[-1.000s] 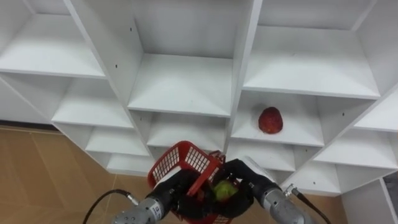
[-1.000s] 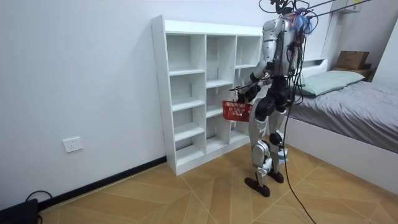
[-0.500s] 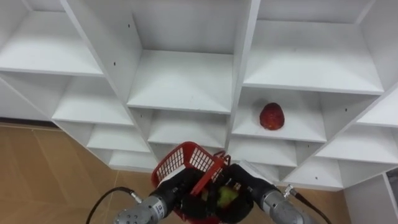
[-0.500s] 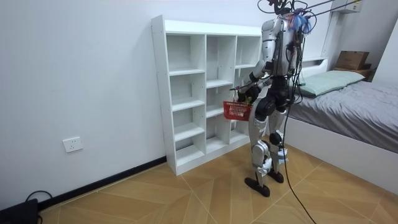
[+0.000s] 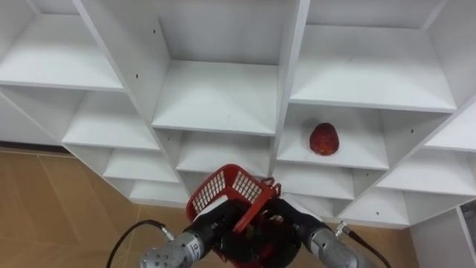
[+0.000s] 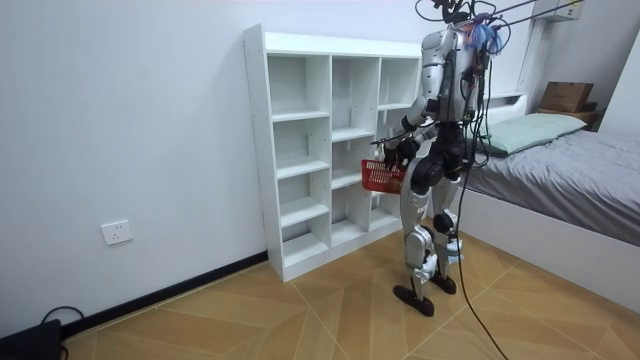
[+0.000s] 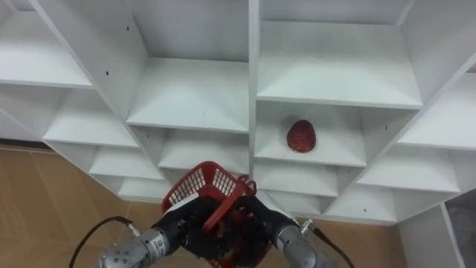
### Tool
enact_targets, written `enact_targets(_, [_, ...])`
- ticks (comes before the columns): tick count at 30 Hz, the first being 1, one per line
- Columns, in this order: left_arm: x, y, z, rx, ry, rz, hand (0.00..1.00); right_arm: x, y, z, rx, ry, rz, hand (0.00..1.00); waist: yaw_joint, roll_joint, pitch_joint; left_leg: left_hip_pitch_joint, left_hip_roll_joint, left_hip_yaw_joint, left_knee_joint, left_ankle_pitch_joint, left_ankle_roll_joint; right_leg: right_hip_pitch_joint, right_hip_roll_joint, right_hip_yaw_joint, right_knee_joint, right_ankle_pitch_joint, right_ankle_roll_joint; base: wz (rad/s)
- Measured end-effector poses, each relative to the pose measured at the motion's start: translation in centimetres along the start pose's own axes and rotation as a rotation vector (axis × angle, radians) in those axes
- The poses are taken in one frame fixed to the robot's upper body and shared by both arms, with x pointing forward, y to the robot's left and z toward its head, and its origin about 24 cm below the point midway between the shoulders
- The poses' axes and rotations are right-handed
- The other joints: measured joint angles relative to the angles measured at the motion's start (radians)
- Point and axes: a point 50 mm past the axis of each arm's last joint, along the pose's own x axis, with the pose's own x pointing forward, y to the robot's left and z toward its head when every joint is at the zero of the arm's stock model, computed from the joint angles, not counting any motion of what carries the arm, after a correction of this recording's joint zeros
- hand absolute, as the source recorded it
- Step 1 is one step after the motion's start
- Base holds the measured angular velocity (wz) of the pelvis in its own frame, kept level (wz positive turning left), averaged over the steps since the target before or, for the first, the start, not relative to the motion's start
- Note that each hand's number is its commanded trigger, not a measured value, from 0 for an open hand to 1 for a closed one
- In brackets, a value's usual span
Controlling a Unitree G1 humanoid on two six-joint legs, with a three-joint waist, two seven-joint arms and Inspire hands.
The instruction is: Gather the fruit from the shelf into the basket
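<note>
Down goes my right hand (image 5: pixel 286 222), lower into the red basket (image 5: pixel 223 187) than a second ago, when it held a green fruit over the rim. I cannot tell now whether its fingers are open or closed, since they are buried among the basket's walls. My left hand (image 5: pixel 216 227) comes in from the lower left and is curled round the basket's handle, carrying it in front of me with the mesh side tilted up toward the camera.

Straight ahead is the white closet (image 5: pixel 216 97). A red fruit (image 5: pixel 323 139) lies alone on a shelf in the column right of the centre upright, up and to the right of the basket and well apart from both hands.

From the room view, I am standing upright on the wooden floor (image 6: pixel 300 310), close in front of the closet's right end, with the basket at hip height between me and the shelves. A bed (image 6: pixel 570 160) stands behind me at the room view's right.
</note>
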Motion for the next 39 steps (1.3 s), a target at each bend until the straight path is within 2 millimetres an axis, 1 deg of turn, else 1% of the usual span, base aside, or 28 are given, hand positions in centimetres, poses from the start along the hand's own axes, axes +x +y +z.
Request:
enact_targets(5, [0.0, 0.0, 0.0, 0.0, -0.001, -0.002, 1.0, 0.0, 0.1, 0.0, 0.028, -0.002, 0.007, 0.0, 0.0, 0.0, 0.0, 0.0, 0.0, -0.002, 0.0, 0.0, 0.0, 0.001, -0.001, -0.003, 0.0, 0.0, 0.0, 0.0])
enact_targets(19, [-0.1, 0.1, -0.2, -0.002, 0.005, 0.027, 1.0, -0.1, 0.1, -0.1, 0.037, 0.0, -0.02, 0.0, -0.005, 0.0, 0.0, 0.013, 0.0, -0.002, 0.005, 0.0, 0.0, 0.017, 0.0, 0.0, -0.004, 0.0, 0.0, 0.0])
enact_targets(22, [-0.2, 0.0, -0.5, -0.008, 0.014, 0.045, 1.0, -0.1, 0.1, -0.2, 0.039, 0.001, -0.024, 0.0, -0.004, -0.002, -0.0023, 0.031, 0.0, -0.001, -0.004, 0.0, 0.0, 0.034, 0.0, 0.0, -0.014, 0.0, 0.0, 0.0])
enact_targets(28, [-0.8, 0.5, -1.2, -0.024, 0.032, 0.089, 1.0, -0.5, -0.2, 0.7, 0.085, -0.05, -0.049, 0.0, -0.005, -0.009, -0.0074, 0.039, 0.0, 0.0, -0.006, 0.0, 0.0, 0.042, 0.003, 0.011, -0.016, 0.0, 0.0, -0.01])
enact_targets(33, [-1.4, 0.9, -2.5, -0.04, 0.081, 0.142, 1.0, -1.1, 0.4, 0.2, 0.092, -0.042, -0.021, 0.0, -0.013, -0.012, -0.0137, 0.083, -0.001, 0.002, -0.025, 0.0, 0.0, 0.084, 0.006, 0.013, -0.037, 0.001, 0.001, 0.0])
enact_targets(36, [-1.8, 1.0, -3.0, -0.036, 0.099, 0.153, 1.0, -1.9, 0.5, 0.3, 0.091, -0.065, -0.031, 0.0, -0.028, -0.013, -0.0139, 0.082, 0.0, 0.002, -0.027, 0.0, 0.0, 0.084, 0.007, 0.013, -0.036, 0.001, 0.002, 0.0])
enact_targets(39, [-2.1, 1.3, -3.2, -0.033, 0.108, 0.171, 1.0, -2.7, 0.4, 0.3, 0.079, -0.08, -0.048, 0.0, -0.032, -0.013, -0.0142, 0.085, 0.0, 0.007, -0.029, 0.0, 0.0, 0.083, 0.008, 0.018, -0.033, 0.001, 0.002, -0.04])
